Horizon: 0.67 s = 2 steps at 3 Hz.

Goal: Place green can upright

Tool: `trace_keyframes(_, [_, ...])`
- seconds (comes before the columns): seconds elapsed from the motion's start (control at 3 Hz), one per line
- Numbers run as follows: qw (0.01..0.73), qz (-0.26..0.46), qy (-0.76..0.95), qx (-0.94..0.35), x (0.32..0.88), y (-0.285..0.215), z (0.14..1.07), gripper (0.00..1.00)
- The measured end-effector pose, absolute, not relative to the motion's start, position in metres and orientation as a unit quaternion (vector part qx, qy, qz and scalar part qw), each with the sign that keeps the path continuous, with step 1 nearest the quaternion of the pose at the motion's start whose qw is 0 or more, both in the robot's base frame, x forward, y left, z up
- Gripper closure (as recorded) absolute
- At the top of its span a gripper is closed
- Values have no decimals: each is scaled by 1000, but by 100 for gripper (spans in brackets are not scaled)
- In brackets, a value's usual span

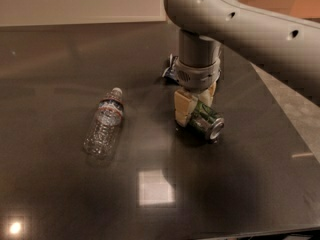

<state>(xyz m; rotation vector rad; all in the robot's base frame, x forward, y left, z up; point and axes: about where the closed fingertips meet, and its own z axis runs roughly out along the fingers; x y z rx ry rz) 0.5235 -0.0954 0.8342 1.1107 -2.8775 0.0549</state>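
The green can point(206, 120) lies on its side on the dark table point(60, 59), right of centre, with its silver end facing the lower right. My gripper point(194, 109) hangs straight down from the grey arm and sits right at the can's far end, low over the table and touching or nearly touching the can. The can rests on the table surface.
A clear plastic water bottle point(104, 129) lies on its side to the left of the can. A dark blue snack bag point(170, 70) peeks out behind the arm. The table's right edge point(285, 114) runs diagonally past the can.
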Motion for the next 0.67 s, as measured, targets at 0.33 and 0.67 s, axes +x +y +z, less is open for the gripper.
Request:
trace_keyframes(0.33, [21,10,-930,366,526,-90,841,61])
trace_keyframes(0.67, [-23,-13,-920,391,528,-85,863,84])
